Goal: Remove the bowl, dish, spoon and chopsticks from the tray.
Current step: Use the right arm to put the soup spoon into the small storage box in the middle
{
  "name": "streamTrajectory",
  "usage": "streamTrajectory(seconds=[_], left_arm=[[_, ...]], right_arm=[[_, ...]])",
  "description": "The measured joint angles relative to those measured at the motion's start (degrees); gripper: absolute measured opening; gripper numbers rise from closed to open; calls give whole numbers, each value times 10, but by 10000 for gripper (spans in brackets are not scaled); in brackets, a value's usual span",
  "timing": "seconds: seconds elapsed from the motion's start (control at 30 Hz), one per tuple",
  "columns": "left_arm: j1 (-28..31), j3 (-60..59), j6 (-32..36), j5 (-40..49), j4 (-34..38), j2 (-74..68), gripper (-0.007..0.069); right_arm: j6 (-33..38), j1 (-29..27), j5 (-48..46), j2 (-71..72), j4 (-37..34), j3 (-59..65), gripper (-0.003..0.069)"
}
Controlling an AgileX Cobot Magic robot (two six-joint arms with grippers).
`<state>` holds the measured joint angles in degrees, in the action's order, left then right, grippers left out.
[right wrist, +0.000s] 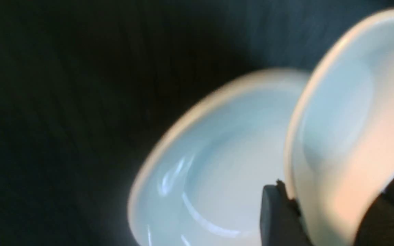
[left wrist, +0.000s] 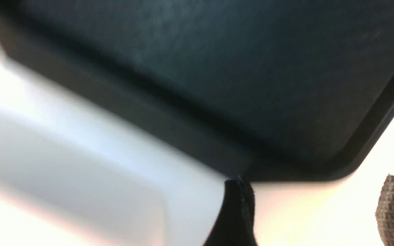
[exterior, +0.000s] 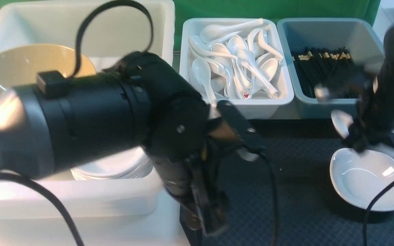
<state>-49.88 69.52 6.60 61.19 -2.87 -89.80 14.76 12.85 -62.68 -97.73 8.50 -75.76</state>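
Note:
The black tray fills the front right. The white dish lies on its right part. My right gripper, blurred, is shut on the white spoon and holds it just above the dish's far rim. In the right wrist view the spoon's scoop sits between the jaws of the right gripper, over the dish. The tan bowl lies in the big white tub. My left gripper is open and empty, pointing down at the tray's near left corner. No chopsticks show on the tray.
The big white tub at the left also holds a stack of white dishes. Behind the tray stand a white bin of spoons and a pale blue bin of black chopsticks. My left arm hides the tray's left part.

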Motion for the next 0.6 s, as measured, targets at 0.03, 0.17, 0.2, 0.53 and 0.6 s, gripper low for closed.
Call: streamTrajectory(seconds=[0.03,0.17,0.2,0.53,0.6], left_arm=[[13,0,-1,6,7,9,453],[72,0,-4,19,22,72,452],[82,0,-6,27,19,82,452],[149,-1,-11,31,49,177,452],[150,-1,-11,26,64,178,452]], right_arm=[[0,15,3,7,-10,-33,290],[0,61,79,-6,-68,-152,290],[-1,66,96,-12,-85,-172,290],[-50,79,251,-204,-154,-369,304],[-62,79,240,-235,-154,-393,354]])
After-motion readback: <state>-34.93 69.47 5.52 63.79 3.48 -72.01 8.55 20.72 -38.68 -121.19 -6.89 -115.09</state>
